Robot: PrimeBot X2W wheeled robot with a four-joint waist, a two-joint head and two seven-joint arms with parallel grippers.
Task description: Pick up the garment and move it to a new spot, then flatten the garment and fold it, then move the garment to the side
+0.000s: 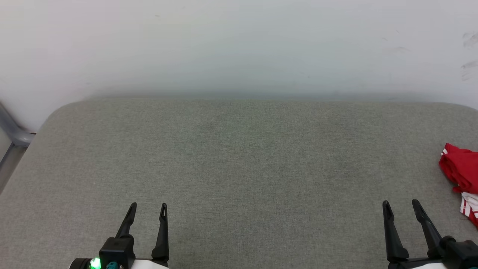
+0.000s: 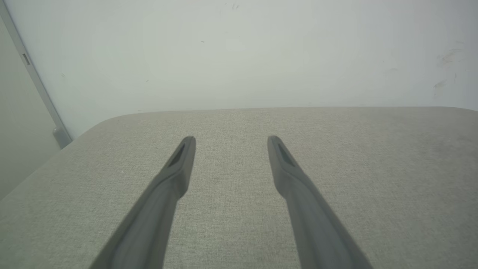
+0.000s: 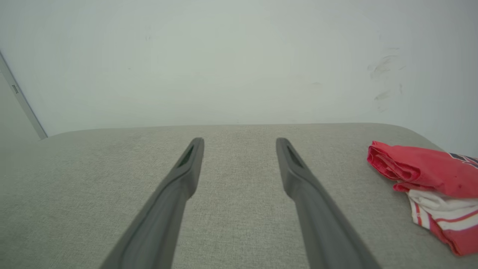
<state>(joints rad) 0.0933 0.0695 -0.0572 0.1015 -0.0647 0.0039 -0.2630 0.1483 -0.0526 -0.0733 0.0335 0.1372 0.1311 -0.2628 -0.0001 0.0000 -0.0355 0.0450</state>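
The garment [image 1: 461, 170], bright red with a white sleeve and red-and-white striped trim, lies bunched at the right edge of the grey padded surface, partly cut off by the head view's border. In the right wrist view the garment [image 3: 429, 173] sits to the right of my fingers. My right gripper [image 1: 401, 207] is open at the lower right, a short way left of the garment and apart from it, with nothing between its fingers [image 3: 186, 164]. At the lower left my left gripper [image 1: 148, 208] is open and empty too, far from the garment; its fingers [image 2: 179, 160] point over bare fabric.
The grey padded surface [image 1: 239, 160] has rounded far corners and ends against a pale wall [image 1: 239, 45]. A grey metal frame bar [image 1: 13, 132] stands off its left corner.
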